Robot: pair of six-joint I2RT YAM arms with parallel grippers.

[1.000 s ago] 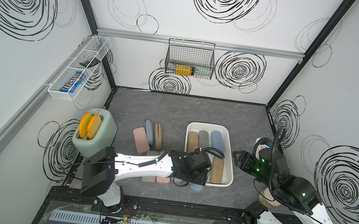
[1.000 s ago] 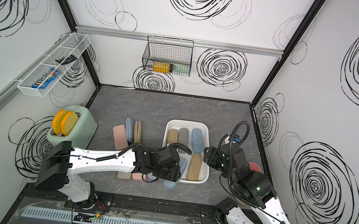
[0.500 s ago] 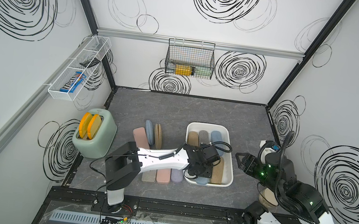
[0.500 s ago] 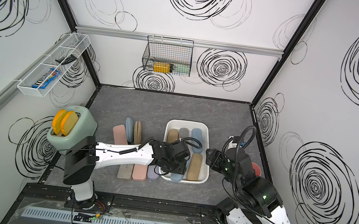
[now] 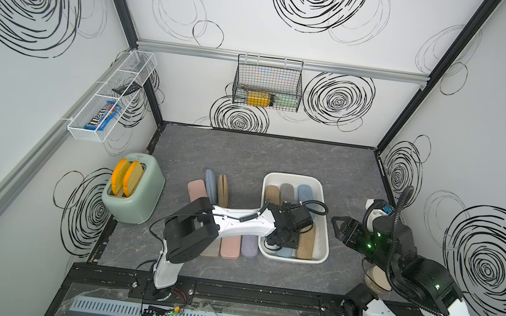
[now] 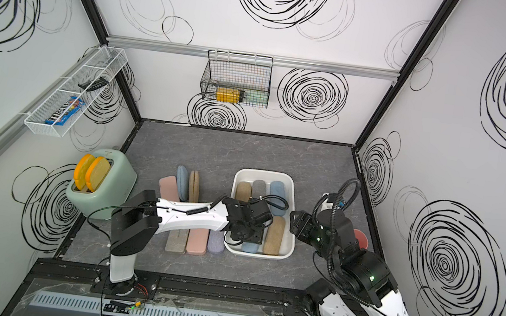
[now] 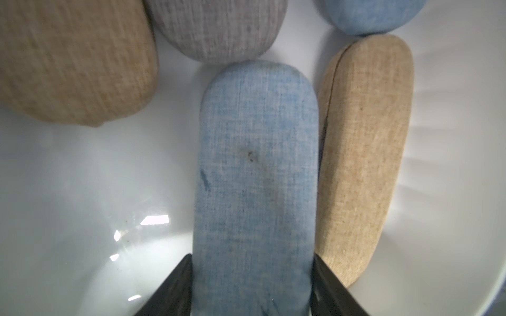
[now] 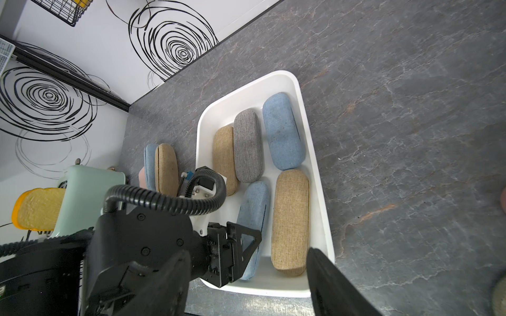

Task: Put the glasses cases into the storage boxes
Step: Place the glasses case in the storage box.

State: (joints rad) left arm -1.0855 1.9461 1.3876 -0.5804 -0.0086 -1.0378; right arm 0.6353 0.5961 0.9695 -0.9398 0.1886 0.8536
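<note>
Left end effector (image 7: 252, 258) is clamped across one end of a blue case (image 7: 256, 164), low inside the tub (image 5: 292, 178). The case's long axis runs along the tub's length, just beside a tan case (image 7: 364, 153). Right end effector (image 5: 337, 229) hangs open and empty outside the right rim; likely next move is release, and I cannot tell whether the case is seated.

The grey marbled tabletop (image 5: 245, 157) carried a white tub (image 5: 294, 176) set flat on it. Left of the tub's far half, 3 cases stood side by side: a pink case (image 5: 196, 189), a blue case (image 5: 211, 185) and a tan case (image 5: 223, 189). By the tub's near-left corner lay 3 more, partly hidden: a grey-beige case (image 5: 211, 249), a second pink case (image 5: 229, 248) and a lilac case (image 5: 248, 246), the last just beside the tub. Further left of the tub sat a mint toaster (image 5: 137, 196).
</note>
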